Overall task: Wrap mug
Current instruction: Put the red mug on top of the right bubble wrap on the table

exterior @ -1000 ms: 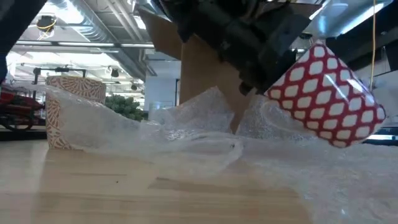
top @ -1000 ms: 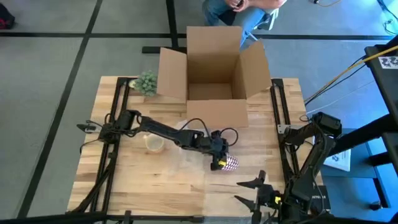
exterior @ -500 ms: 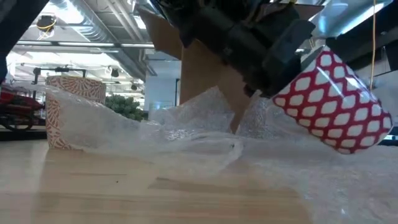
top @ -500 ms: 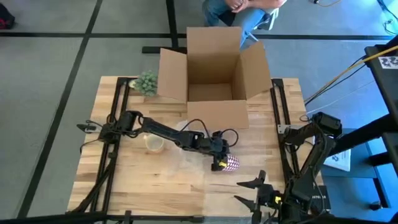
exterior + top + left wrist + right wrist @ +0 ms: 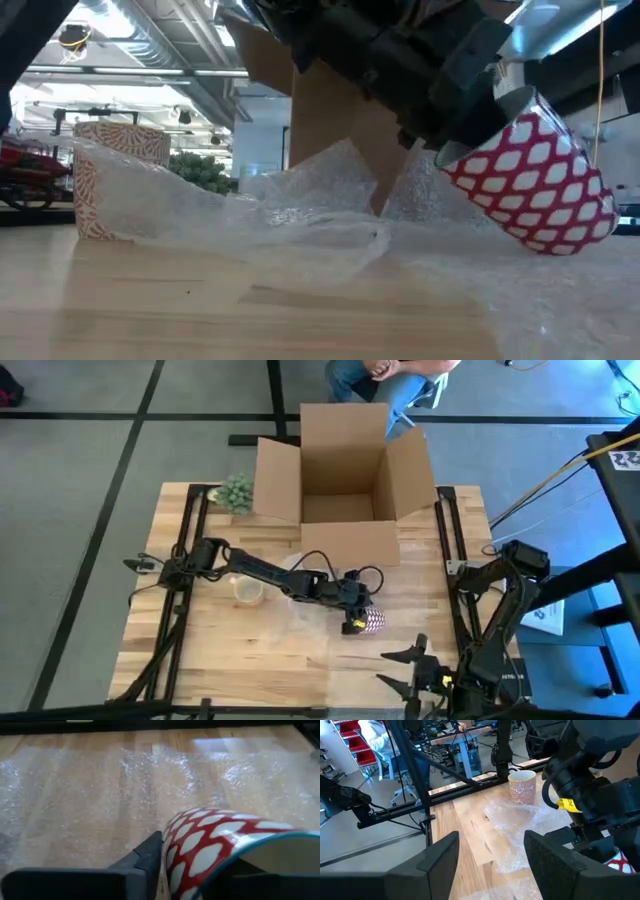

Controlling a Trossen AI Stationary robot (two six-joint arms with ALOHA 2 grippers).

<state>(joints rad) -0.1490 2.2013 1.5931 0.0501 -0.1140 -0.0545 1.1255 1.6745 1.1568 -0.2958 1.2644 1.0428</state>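
Observation:
A red mug with white spots [image 5: 371, 622] [image 5: 530, 180] hangs tilted just over a sheet of clear bubble wrap [image 5: 305, 615] [image 5: 100, 790] that lies spread on the wooden table. My left gripper [image 5: 352, 620] [image 5: 450, 130] is shut on the mug's wall. Whether the mug's base touches the wrap, I cannot tell. My right gripper [image 5: 405, 668] [image 5: 492, 860] waits open near the table's near right corner, holding nothing. My left gripper holds the mug by its wall at the teal-edged rim [image 5: 167, 845]. One finger [image 5: 147, 857] lies on the outside; the other seems to reach inside the mouth. The fingers slant down from the table's left. The mug is tilted, its mouth toward the gripper and its base [image 5: 570, 235] low.
A cream cup with a red pattern [image 5: 247, 592] [image 5: 110, 180] stands just beyond the left edge of the wrap. An open cardboard box [image 5: 345, 470] fills the far middle, with a small green plant [image 5: 236, 492] at its left. A person sits beyond the far edge.
My left gripper has come down toward the bubble wrap with the mug. The mug has tipped from lying nearly sideways to more upright, base down, and now sits lower over the wrap.

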